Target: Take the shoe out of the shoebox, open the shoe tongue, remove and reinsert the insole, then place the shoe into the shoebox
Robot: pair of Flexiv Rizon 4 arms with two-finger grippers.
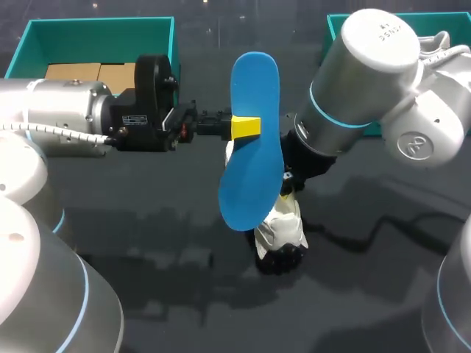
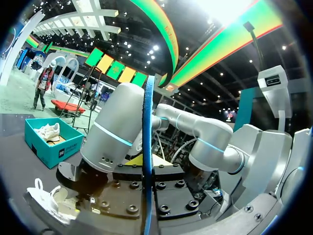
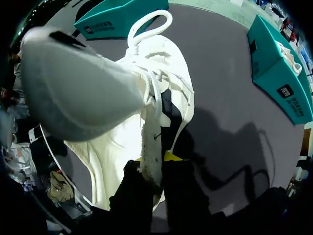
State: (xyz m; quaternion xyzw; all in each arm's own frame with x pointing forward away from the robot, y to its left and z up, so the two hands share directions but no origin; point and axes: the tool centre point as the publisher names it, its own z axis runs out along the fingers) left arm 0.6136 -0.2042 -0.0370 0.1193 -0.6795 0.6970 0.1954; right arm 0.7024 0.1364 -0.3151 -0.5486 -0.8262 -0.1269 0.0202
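1. Our left arm came in from the left, held level above the dark bench.
2. Our left end effector was clenched on the blue insole. Its yellow tips pinched the insole near the middle, one on each face.
3. The insole stood almost upright in the air over the middle of the bench, one rounded end up. Its lower end overlapped the white shoe in the head view.
4. In the left wrist view, the insole appeared edge-on as a thin blue line running up between the fingers.
5. Our right arm reached in from the right. The insole partly hid its end effector in the head view.
6. In the right wrist view, our right end effector was grasping the shoe. A strip of the white upper ran down between its two dark fingers, with a yellow tip showing behind.
7. The shoe hung out ahead of those fingers, laces loose, a lace loop at the far end.
8. We could not tell whether the shoe touched the bench.
9. A teal shoebox sat at the far left corner of the bench, with brown card inside.
10. A second teal shoebox sat at the far right corner, partly hidden behind our right arm.
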